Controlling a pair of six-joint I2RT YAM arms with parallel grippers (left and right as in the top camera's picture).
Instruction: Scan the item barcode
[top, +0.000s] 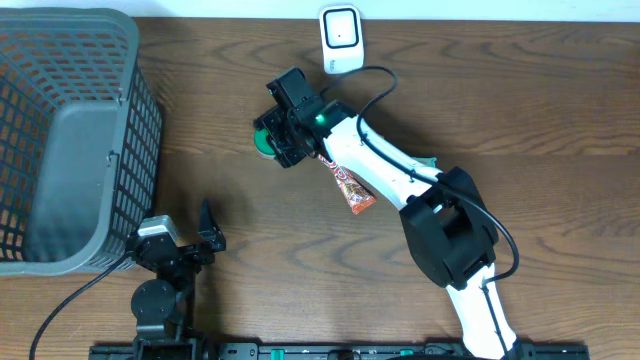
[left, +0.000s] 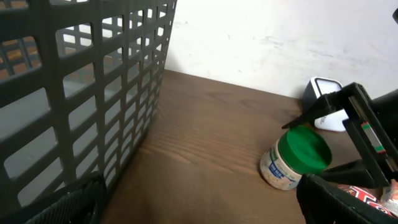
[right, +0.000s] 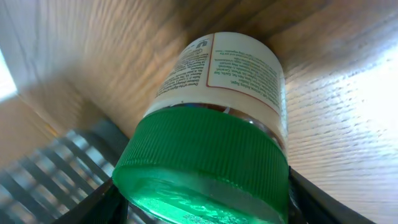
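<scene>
Pinched in the right end effector (top: 272, 140) by its green cap (right: 205, 168): a small white-labelled jar (left: 277, 169), with a black finger (left: 314, 109) pressed to each side of the cap. Tilted, cap end raised, base toward the bench (top: 520, 90); cannot tell whether resting there or held just clear. Printed label text turned toward the right wrist camera.

Just beyond that end effector, toward the far edge of the bench and apart from the jar, a white scanner (top: 341, 38). Curling from the right end effector along its arm (top: 385, 165), a black cable (top: 378, 78). Behind the end effector, half hidden beneath the white forearm, an orange snack packet (top: 356, 195) lying flat.

Spread wide and gripping nothing, well back from the jar near the front edge: the left end effector (top: 205, 238). Close on its left and ahead, a grey lattice basket (top: 140, 110), filling the left half of the left wrist view and walling off that side. Ahead and to its right, across bare wood, the jar between the other end effector's fingers, with the scanner partly masked behind them.
</scene>
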